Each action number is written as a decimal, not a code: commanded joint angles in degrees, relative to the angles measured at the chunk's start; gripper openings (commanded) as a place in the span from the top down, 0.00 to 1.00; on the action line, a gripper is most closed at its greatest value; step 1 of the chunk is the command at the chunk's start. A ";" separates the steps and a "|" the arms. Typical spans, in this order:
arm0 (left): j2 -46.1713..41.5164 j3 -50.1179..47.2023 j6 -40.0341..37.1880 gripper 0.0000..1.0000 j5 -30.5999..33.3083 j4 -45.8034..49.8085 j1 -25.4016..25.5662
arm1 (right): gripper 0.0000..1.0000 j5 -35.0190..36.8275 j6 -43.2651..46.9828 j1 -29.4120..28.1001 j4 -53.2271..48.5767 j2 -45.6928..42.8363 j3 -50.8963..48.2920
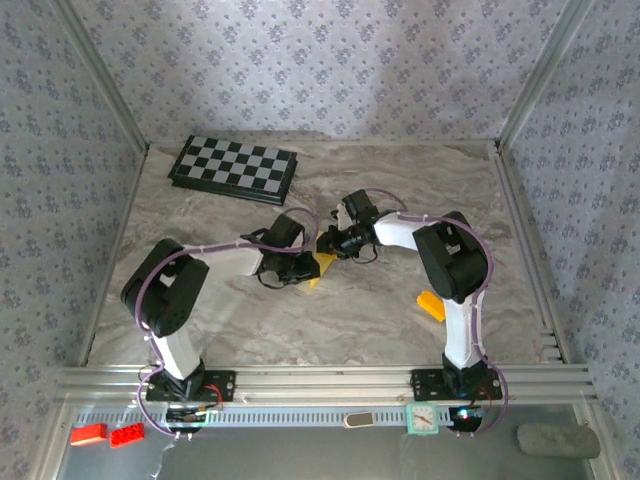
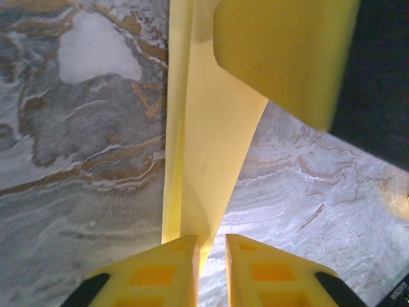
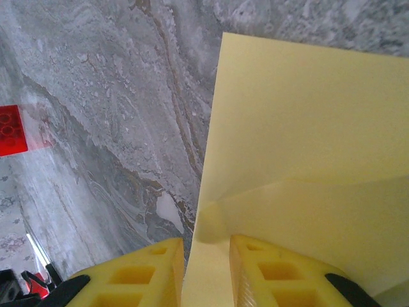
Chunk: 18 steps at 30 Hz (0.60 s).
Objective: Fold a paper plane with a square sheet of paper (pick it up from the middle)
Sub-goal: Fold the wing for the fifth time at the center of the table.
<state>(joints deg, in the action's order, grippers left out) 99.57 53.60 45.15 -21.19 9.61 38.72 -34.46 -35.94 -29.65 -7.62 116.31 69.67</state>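
The left gripper [image 2: 211, 246] and the right gripper [image 3: 206, 246] meet on the near side of the checkerboard [image 1: 235, 168], a bit to its right. Each one is at the folded yellow paper [image 2: 204, 147] with jaws that are partly open. The paper is long and thin. Its narrow end points at the left gripper, and its wide end reaches the right gripper.

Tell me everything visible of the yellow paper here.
The yellow paper is thin, plain and matte, creased into a long narrow shape with overlapping flaps. It is mid-table over the marbled tabletop, between both arms. The right gripper is at one end; the other end runs into the narrow gap of the left gripper.
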 commanded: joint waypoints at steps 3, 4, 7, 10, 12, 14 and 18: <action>-4.49 0.26 -0.95 0.76 4.78 5.66 1.33 | 0.72 3.25 1.15 -0.15 -4.27 2.32 0.64; -4.73 0.04 -0.80 0.75 4.93 5.69 1.51 | 0.72 3.32 1.15 -0.17 -4.33 2.33 0.64; -4.50 -0.34 -0.41 0.74 4.55 5.58 1.94 | 0.73 3.43 1.07 -0.19 -4.38 2.49 0.64; -3.56 -0.27 -0.40 0.74 4.27 5.60 2.19 | 0.73 3.41 1.04 -0.28 -4.44 2.67 0.81; -3.03 -0.21 -0.52 0.74 4.22 5.84 2.29 | 0.72 3.43 0.98 -0.28 -4.68 2.69 0.91; -2.64 -0.09 -0.50 0.74 4.31 6.20 2.26 | 0.72 3.54 0.97 -0.32 -4.77 2.69 0.91; -1.68 -0.25 -0.64 0.74 3.73 6.27 2.38 | 0.72 3.74 1.05 -0.32 -5.08 2.69 1.00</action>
<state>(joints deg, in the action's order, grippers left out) 96.82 53.54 45.01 -17.34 14.00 40.64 -33.80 -35.94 -29.78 -8.84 116.49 70.41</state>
